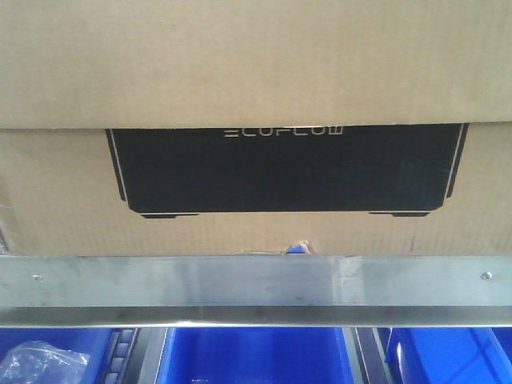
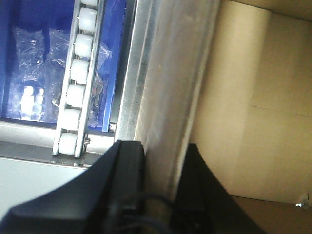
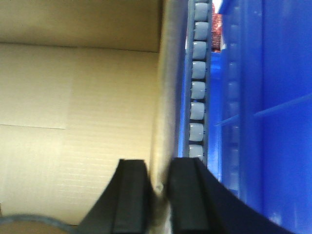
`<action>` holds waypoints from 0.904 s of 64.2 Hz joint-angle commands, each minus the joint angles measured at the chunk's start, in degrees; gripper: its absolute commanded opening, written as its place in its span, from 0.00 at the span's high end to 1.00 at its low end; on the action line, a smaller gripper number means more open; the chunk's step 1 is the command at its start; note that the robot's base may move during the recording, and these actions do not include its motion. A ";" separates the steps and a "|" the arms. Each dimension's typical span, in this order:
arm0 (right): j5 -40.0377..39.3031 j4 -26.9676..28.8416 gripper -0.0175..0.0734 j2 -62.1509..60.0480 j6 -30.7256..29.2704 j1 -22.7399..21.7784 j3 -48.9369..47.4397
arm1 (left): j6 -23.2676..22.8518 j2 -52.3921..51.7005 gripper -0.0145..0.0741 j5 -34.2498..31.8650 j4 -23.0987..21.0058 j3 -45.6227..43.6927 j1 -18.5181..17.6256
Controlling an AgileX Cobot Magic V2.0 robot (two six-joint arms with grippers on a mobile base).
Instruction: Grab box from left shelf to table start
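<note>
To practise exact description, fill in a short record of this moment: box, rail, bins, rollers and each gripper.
box: brown cardboard, black ECOFLOW panel, seen above the rail
rail: steel, a screw near each end
bins: blue, below the rail; the left one holds a clear bag
rollers: white row beside a bin
left gripper: jaws apart, box edge seen between them
right gripper: jaws narrowly apart, box to one side, rollers to the other

Dim, soft, grainy pictures, pale glare along the left shelf [image 1: 256, 280], both wrist views blurred.
</note>
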 commanded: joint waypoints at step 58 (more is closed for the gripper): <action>-2.20 5.11 0.75 -7.69 1.52 0.22 -0.78 | -2.61 -9.53 0.95 -0.43 3.09 -2.22 -0.13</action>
